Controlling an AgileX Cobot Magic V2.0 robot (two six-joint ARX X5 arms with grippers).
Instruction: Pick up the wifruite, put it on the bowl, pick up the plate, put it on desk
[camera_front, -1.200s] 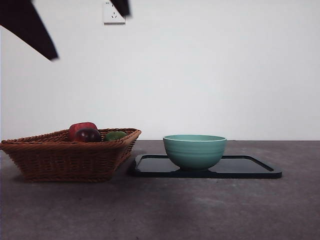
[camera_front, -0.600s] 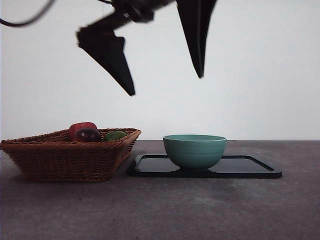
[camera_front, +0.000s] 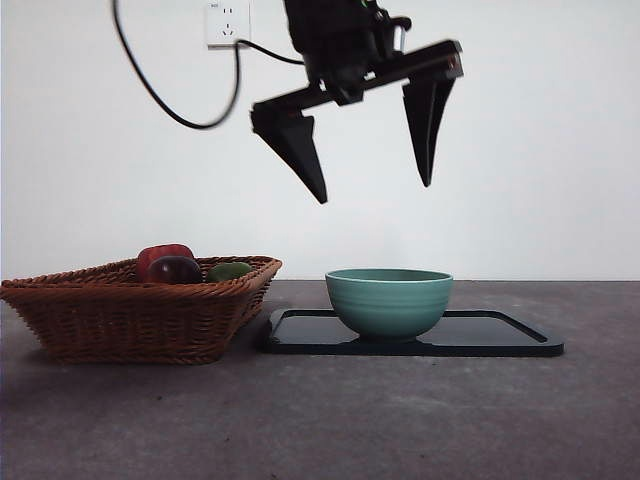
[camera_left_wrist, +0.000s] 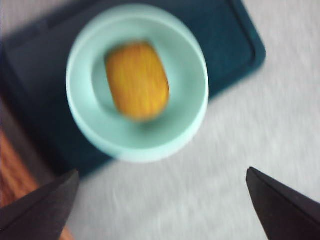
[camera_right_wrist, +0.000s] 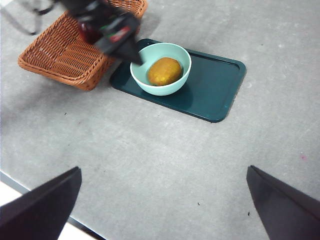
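Observation:
The orange wifruite (camera_left_wrist: 137, 80) lies inside the teal bowl (camera_left_wrist: 192, 65); the right wrist view shows it there too (camera_right_wrist: 164, 71). In the front view the bowl (camera_front: 389, 302) hides it. The bowl stands on the glossy black tray (camera_front: 480, 335) on the grey desk (camera_front: 320, 420). My left gripper (camera_front: 375, 192) hangs open and empty above the bowl, well clear of its rim. In its own view (camera_left_wrist: 162, 171) its jaws stand wide apart. My right gripper (camera_right_wrist: 164, 170) is open and empty, high over the desk's near side.
A brown wicker basket (camera_front: 130, 320) stands left of the tray, holding a red fruit (camera_front: 165, 258), a dark purple fruit (camera_front: 176, 270) and a green fruit (camera_front: 231, 271). The left arm (camera_right_wrist: 107, 25) reaches over the bowl. The desk's edge (camera_right_wrist: 30, 190) is near.
The left arm has come down from the top left and moved right; its open gripper now hangs over the bowl. Bowl, tray and basket have not moved.

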